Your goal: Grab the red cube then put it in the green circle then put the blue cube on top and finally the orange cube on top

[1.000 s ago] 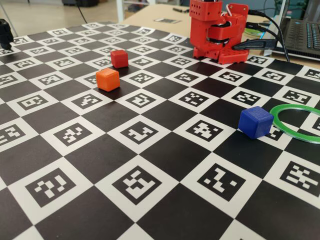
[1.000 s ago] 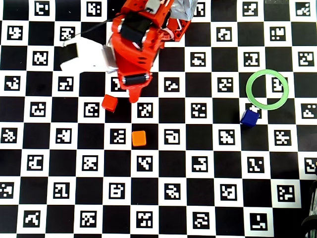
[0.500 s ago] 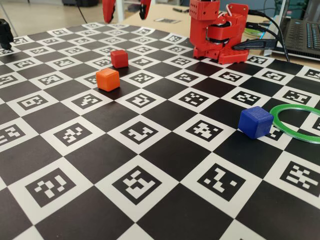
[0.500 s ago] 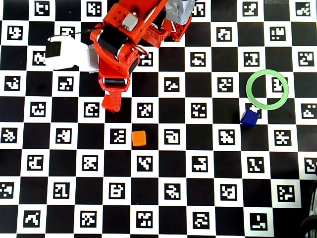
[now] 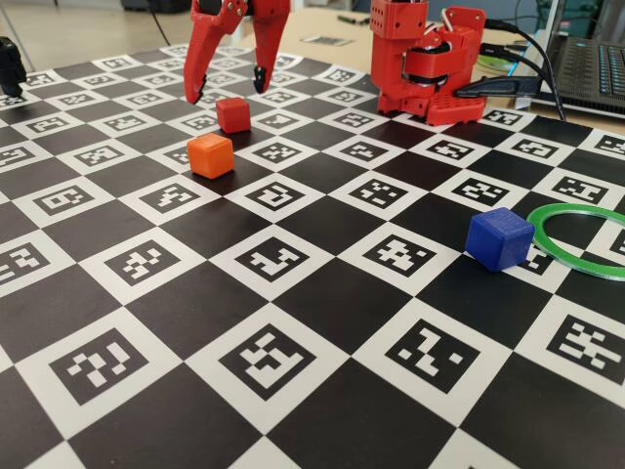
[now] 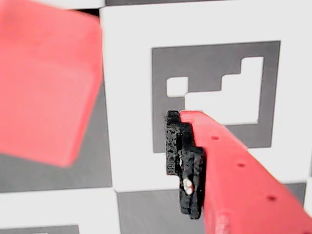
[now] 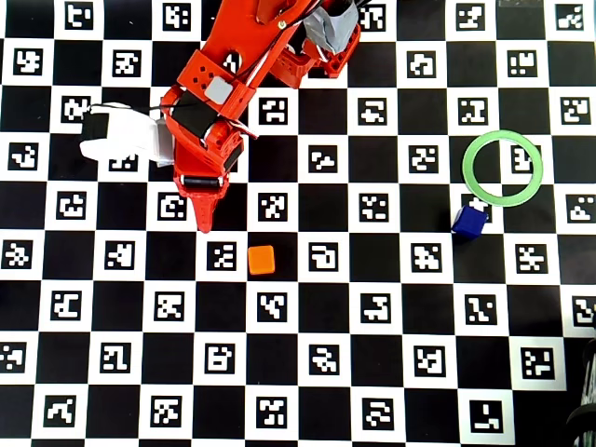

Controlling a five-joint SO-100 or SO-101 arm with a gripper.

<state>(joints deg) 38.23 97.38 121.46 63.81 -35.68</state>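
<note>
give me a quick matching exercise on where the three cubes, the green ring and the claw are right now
Column one:
1. red cube
2. blue cube
3. orange cube
4. claw

Column two:
A. just outside the green circle, not in it
B. open, fingers either side of a cube in the fixed view
C. alone on a black square, nearer the fixed camera than the red one
D. on the board under the open fingers, not yet gripped

Pairs: 1-D, 2-A, 3-C, 4-B
</note>
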